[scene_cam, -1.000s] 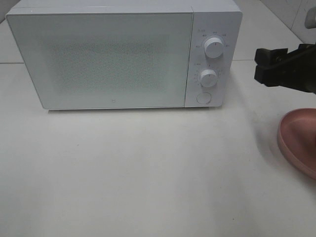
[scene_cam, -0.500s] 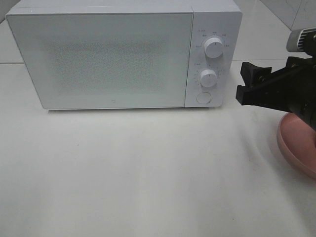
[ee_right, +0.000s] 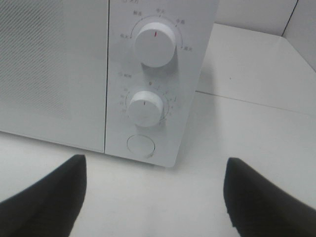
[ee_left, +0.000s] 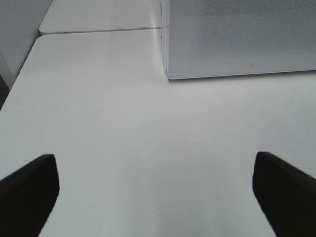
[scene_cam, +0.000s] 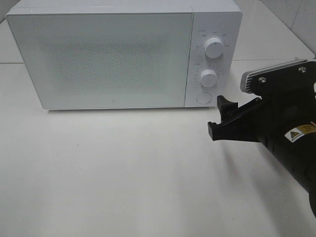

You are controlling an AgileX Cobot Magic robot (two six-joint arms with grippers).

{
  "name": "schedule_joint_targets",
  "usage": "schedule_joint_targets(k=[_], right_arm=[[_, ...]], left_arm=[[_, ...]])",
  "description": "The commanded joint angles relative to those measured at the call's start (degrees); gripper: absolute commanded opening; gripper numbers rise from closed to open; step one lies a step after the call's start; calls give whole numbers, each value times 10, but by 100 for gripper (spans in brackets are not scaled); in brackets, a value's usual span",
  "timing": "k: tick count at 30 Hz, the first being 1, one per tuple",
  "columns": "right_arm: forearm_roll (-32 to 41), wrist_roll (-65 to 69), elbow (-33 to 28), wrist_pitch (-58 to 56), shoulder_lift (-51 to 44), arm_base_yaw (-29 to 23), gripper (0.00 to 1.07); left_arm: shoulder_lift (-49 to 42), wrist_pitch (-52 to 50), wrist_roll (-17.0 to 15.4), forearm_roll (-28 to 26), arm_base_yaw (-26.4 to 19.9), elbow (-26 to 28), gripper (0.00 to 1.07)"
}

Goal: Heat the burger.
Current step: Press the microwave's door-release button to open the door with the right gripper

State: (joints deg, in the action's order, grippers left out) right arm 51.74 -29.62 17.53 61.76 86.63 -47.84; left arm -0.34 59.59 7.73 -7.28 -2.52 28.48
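**Just ahead of the right claw: the door button; burger unseen**

The right claw (scene_cam: 217, 116) hangs empty with its jaws spread, near the right edge of the surface (scene_cam: 123, 173). Toward the back edge, just apart from its tips, sits the round button (scene_cam: 203, 98) of the microwave (scene_cam: 118, 59). This arm is the nearer. The left claw (ee_left: 154, 157), also spread and empty, hangs toward the left edge. The door (scene_cam: 98, 59) is shut and frosted. The burger shows nowhere, so I cannot tell whether it is inside.

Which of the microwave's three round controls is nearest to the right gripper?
The flat round button, lowest of the three; the upper knob and lower knob sit farther from the right gripper.
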Motion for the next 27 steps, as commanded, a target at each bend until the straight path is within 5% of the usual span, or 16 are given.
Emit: schedule_joint_targets(k=[1, 17, 27], right_arm=[[5, 16, 0, 11, 14, -6, 74], [5, 220, 0, 11, 32, -6, 72], [-11, 579, 0, -10, 32, -6, 49]], left_arm=[[-11, -2, -1, -3, 3, -1, 100], [-11, -2, -1, -3, 3, -1, 100], [-11, -2, -1, -3, 3, -1, 100]])
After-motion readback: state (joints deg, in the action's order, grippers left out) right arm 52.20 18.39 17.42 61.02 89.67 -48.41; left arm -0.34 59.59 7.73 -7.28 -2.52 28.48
